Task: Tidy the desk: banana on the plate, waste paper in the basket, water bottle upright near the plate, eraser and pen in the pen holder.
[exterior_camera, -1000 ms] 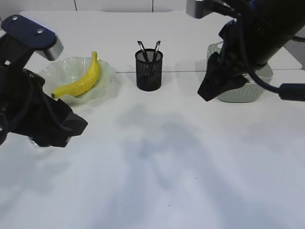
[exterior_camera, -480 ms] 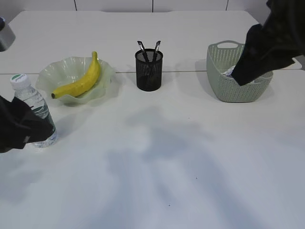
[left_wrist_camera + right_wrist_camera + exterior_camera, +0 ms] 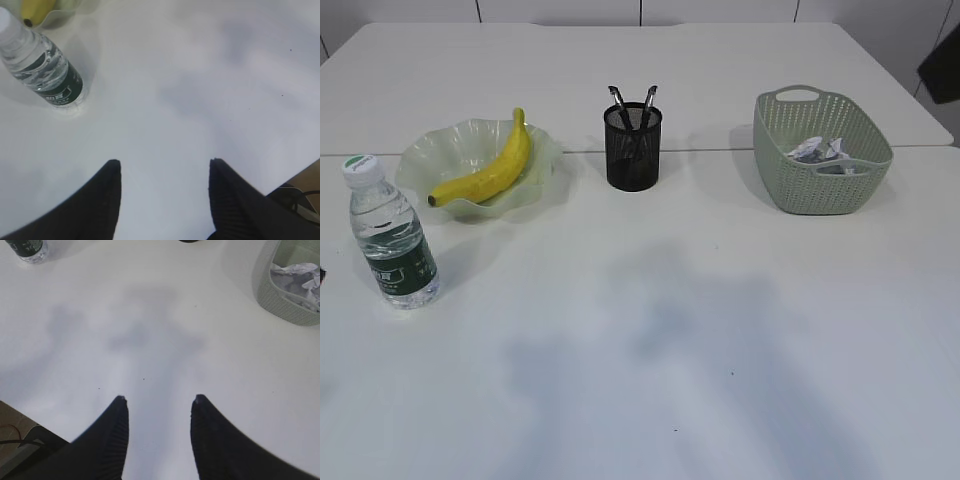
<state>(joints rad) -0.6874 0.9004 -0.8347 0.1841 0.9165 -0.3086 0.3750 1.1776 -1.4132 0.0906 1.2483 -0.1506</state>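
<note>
1. Banana (image 3: pixel 485 172): laid in the plate (image 3: pixel 542 150).
2. Water bottle (image 3: pixel 390 236): stood upright just beside the plate.
3. Waste paper (image 3: pixel 818 152): held in the basket (image 3: pixel 790 190).
4. Pen holder (image 3: pixel 633 150): two pens seen; eraser cannot be made out.
5. Left gripper (image 3: pixel 165 165), right gripper (image 3: pixel 159 399): jaws parted, nothing gripped.
6. Step judged: retreat to be made high, nothing to be brushed.

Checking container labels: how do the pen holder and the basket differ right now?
The pen holder is black wire mesh, tall and cylindrical; the basket is pale green perforated plastic, wide, low, with handle cutouts. The pen holder has two pens sticking upright out of it; the basket holds crumpled paper below its rim. The pen holder sits mid-table, the basket toward the right. Both stand upright, open-topped, untouched by any gripper.
</note>
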